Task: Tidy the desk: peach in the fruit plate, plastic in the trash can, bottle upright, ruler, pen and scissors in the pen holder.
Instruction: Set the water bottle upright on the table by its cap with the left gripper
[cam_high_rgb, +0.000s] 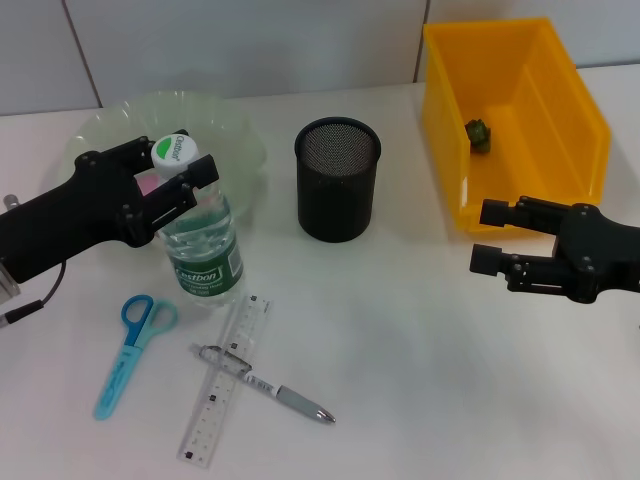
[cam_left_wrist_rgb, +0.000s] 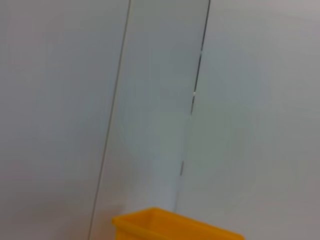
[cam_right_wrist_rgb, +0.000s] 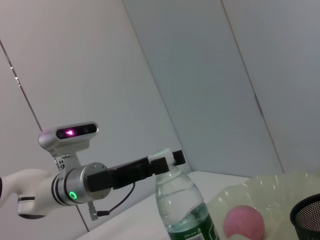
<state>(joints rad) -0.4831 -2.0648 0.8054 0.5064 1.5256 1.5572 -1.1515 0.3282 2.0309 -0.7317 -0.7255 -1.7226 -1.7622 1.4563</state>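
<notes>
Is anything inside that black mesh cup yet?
No: the head view shows the black mesh cup empty, with scissors, ruler and pen lying on the desk.

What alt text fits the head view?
Left pincer grips the upright bottle at its neck, before the plate. Scissors, ruler and pen lie on the desk; right pincer waits, open, by the yellow bin.
</notes>
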